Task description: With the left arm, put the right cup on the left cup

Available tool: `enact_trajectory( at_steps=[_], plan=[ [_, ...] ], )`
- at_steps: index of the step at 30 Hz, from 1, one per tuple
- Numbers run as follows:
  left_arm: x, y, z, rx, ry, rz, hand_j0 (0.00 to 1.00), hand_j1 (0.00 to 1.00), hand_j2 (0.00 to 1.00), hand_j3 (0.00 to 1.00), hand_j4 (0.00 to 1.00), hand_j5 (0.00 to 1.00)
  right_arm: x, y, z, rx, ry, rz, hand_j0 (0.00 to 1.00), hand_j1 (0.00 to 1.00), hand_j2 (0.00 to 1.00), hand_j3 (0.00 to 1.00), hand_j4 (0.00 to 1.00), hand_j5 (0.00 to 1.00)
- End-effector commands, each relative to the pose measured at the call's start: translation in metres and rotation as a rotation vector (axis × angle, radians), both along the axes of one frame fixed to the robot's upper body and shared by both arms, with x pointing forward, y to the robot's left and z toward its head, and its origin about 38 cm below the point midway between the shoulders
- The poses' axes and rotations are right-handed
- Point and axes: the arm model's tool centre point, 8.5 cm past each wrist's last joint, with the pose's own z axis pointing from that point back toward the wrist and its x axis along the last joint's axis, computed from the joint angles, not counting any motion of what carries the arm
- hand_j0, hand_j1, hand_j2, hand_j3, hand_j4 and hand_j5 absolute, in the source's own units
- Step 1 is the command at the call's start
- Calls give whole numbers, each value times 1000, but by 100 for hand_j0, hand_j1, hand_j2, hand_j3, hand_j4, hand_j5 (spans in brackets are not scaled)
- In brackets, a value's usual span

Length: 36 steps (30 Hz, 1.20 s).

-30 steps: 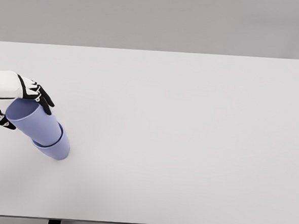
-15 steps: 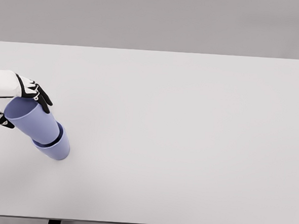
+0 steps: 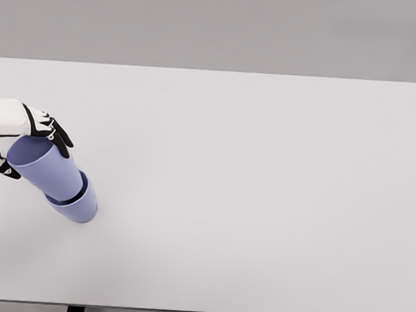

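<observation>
Letting go too abruptly is your main risk: the upper cup (image 3: 43, 167) leans up and to the left out of the lower cup (image 3: 78, 206), so if its base is not fully seated it could tip out or drag the lower one over. A sideways pull by the left robot hand (image 3: 26, 145) as it withdraws could do the same (the fingers sit right at the rim). Ease it off gently and away from the rim.

Your left robot hand is wrapped around the upper cup's rim, dark fingers (image 3: 57, 136) curled over the far side and the thumb on the near side, so it reads as grasping that cup. The right arm is out of view.

Both cups are pale violet-blue, smooth and tapered, with open mouths. They stand partly nested at the left edge of the tabletop (image 3: 262, 202), the lower one resting on the surface, its rim showing as a dark band around the upper cup's base. Stacking is not yet done; seating the upper cup and release remain.
</observation>
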Motion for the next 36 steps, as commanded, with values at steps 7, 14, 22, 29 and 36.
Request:
enact_trajectory(
  at_steps=[7,14,22,29,36],
  plan=[
    [4,-1,-2,-5,1,3,65,65,65,65,65,65,0,0,0,0,0,0,100,100,100,100,100,100],
    [3,0,-7,-2,14,6,65,65,65,65,65,65,0,0,0,0,0,1,100,100,100,100,100,100],
    [3,0,-6,-3,9,4,66,66,66,66,66,66,0,0,0,0,0,0,100,100,100,100,100,100],
    [4,-3,-7,-9,12,-3,66,66,66,66,66,66,0,0,0,0,0,0,100,100,100,100,100,100],
    [4,-5,-8,-9,13,-7,66,66,66,66,66,66,0,0,0,0,0,1,100,100,100,100,100,100]
  ],
)
